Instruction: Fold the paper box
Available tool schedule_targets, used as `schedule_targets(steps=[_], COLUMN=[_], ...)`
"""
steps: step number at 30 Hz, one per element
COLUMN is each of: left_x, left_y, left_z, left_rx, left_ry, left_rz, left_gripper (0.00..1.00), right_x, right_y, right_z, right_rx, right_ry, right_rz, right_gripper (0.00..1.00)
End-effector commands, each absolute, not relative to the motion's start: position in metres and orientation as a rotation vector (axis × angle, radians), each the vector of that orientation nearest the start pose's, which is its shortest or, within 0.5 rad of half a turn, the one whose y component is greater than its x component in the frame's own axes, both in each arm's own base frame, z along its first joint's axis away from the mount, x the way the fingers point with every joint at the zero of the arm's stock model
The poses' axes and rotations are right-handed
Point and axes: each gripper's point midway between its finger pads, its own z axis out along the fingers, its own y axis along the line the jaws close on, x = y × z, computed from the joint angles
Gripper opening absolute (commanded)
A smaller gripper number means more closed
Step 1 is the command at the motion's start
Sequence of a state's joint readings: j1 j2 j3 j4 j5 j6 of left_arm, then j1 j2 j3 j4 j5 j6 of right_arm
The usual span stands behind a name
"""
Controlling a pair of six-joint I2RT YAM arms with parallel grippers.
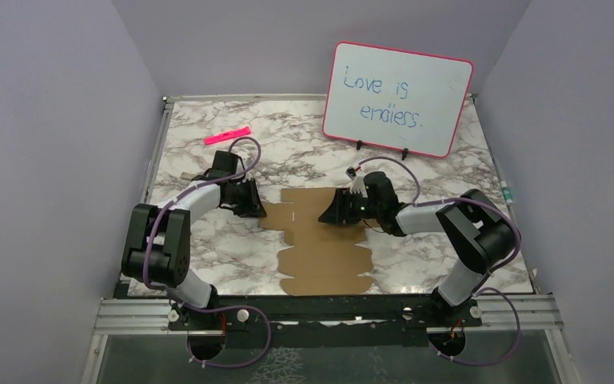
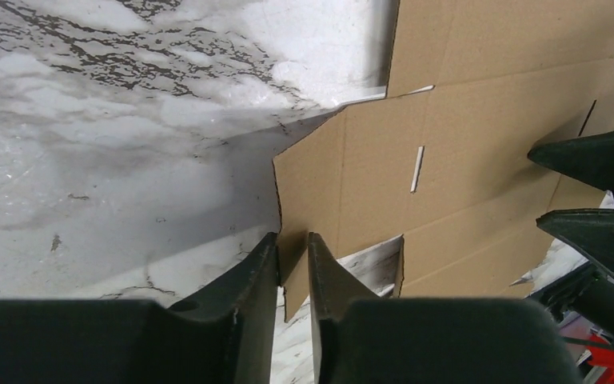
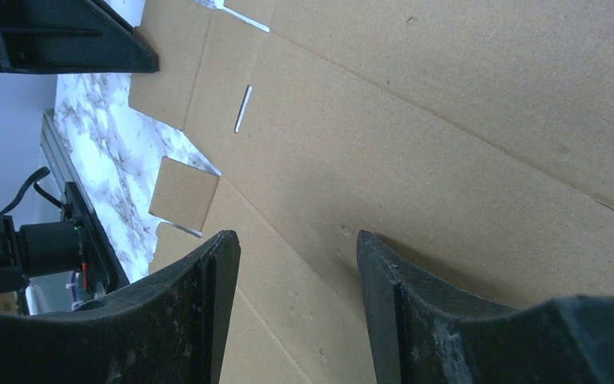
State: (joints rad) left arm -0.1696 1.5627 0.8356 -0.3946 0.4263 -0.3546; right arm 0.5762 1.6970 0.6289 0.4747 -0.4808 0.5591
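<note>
Brown cardboard, creased and cut with notches and flaps, the paper box (image 1: 324, 256) lies as an unfolded flat sheet on the white-and-grey marble-patterned table (image 1: 288, 152). It sits between the two arms, its near edge close to the table's front rail.

The left gripper (image 2: 292, 240) is at the sheet's left edge. Its two black fingers (image 2: 256, 268) are drawn almost together, with a pointed side flap of the cardboard running up between them, so it appears to pinch that flap. A narrow slit (image 2: 417, 168) in the panel shows just beyond it.

The right gripper (image 3: 296, 238) is over the right part of the sheet's far half, facing the left one across the cardboard. Its fingers stand well apart with nothing between them. Whether the tips touch the cardboard beneath cannot be told.

At the far side of the table a pink-rimmed whiteboard (image 1: 400, 100) with blue handwriting stands propped up. A slim pink marker (image 1: 228, 135) lies on the marble at the far left, well apart from the sheet.
</note>
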Motion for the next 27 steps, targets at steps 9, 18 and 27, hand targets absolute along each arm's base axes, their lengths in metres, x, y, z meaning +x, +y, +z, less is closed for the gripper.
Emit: schedule_targets(steps=[9,18,27], left_x=[0.294,0.297,0.288], left_y=[-0.153,-0.163,-0.201], left_z=[0.084,0.096,0.101], left_rx=[-0.042,0.061,0.149], left_ry=[2.619,2.653,2.665], left_rz=[-0.717,-0.428,-0.436], left_gripper=[0.08,0.28,0.56], right_x=[0.253,0.254,0.255], right_y=[0.288,0.28,0.278], right_z=[0.005,-0.002,-0.001], right_rx=[-0.264,-0.221,-0.206], right_ry=[2.376,2.414,2.414], right_rz=[1.139,1.069,1.059], right_gripper=[0.62,0.63,0.63])
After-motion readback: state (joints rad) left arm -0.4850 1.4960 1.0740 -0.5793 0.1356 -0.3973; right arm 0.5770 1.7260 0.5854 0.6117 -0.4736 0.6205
